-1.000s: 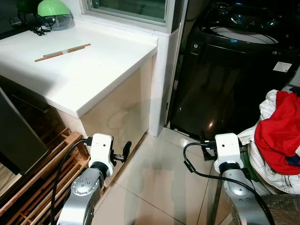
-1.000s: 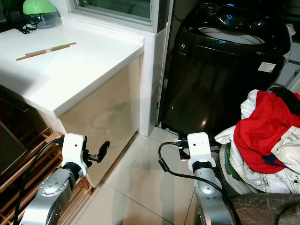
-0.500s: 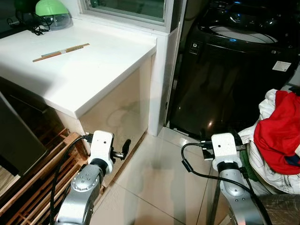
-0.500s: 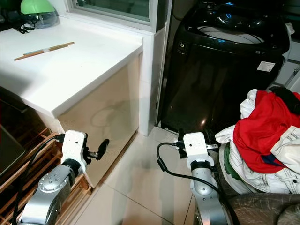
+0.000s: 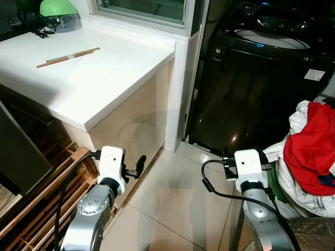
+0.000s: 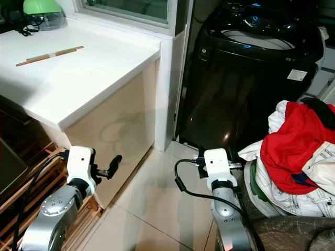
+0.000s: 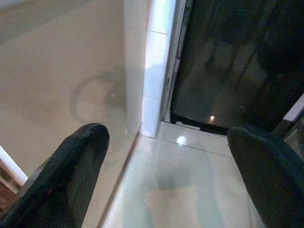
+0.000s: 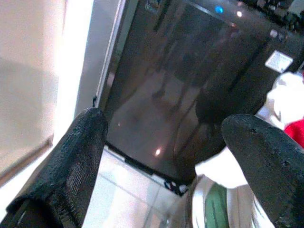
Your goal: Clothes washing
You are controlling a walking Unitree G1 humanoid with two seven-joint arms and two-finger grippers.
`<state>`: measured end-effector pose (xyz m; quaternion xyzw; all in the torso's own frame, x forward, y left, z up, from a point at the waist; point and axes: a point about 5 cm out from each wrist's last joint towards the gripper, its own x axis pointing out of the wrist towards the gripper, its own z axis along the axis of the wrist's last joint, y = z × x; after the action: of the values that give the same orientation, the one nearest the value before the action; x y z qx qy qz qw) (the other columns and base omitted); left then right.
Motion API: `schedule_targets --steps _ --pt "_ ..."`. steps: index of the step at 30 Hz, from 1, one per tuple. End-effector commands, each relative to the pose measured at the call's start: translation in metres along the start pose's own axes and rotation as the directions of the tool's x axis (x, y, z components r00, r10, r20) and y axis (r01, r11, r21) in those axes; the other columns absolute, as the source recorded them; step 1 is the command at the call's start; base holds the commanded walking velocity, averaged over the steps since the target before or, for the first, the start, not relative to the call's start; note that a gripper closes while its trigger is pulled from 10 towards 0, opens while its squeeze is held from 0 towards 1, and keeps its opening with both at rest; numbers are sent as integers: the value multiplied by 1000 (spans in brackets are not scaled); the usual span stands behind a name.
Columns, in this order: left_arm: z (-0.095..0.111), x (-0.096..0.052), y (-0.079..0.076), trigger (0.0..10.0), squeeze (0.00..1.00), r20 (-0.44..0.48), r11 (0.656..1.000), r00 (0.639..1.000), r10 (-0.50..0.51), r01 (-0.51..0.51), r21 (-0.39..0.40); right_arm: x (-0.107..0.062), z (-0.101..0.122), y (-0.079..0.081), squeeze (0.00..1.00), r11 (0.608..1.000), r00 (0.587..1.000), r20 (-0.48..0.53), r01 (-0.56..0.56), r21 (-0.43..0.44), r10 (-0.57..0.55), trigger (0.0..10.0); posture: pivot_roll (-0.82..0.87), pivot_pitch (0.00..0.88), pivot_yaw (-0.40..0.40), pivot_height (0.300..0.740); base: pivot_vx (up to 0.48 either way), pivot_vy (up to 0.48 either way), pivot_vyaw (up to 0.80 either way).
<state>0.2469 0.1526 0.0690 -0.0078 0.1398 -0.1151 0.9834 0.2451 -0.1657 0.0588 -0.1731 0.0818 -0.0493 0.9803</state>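
A black top-loading washing machine [image 5: 261, 78] stands ahead on the right with its lid up. Beside it at the right edge lies a heap of clothes [image 5: 309, 151], red and white, with a red garment [image 6: 293, 146] on top. My left gripper [image 7: 166, 185] is held low over the floor tiles, open and empty. My right gripper [image 8: 166, 166] is also open and empty, low before the machine's front panel and left of the clothes heap. One left finger [image 5: 140, 163] points toward the cabinet side.
A white counter [image 5: 89, 78] juts out on the left, carrying a pair of chopsticks [image 5: 68, 57] and a green-lidded appliance [image 5: 60, 14]. A wooden slatted rack [image 5: 31, 209] lies at the lower left. Glossy floor tiles [image 5: 172, 204] lie between the arms.
The right arm has drawn slightly left and lower in the head views. The left arm has barely shifted. Both grippers stay open.
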Motion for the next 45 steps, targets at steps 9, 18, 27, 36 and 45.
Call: schedule_targets --steps 9,18,27,36,45 --pt "-3 4 3 10000 0 -42 998 999 -23 26 60 5 7 6 0 984 989 19 -146 100 145 10000 -94 0 -11 740 0 0 0" --pt "3 9 3 10000 0 -16 996 1000 0 1 94 1 2 13 0 939 963 -27 -255 230 268 10000 -85 0 20 740 0 0 0" --pt "2 9 7 10000 0 1 991 999 40 -40 129 -6 3 21 0 941 952 5 -302 155 305 10000 -84 0 29 740 0 0 0" --pt "6 5 2 10000 0 36 989 999 1 -6 146 -6 2 14 0 945 962 -6 -265 193 272 10000 -78 0 25 740 0 0 0" --pt "0 2 5 10000 0 25 991 999 28 -31 134 -10 0 20 0 930 941 -16 -331 157 338 10000 -74 0 16 740 0 0 0"
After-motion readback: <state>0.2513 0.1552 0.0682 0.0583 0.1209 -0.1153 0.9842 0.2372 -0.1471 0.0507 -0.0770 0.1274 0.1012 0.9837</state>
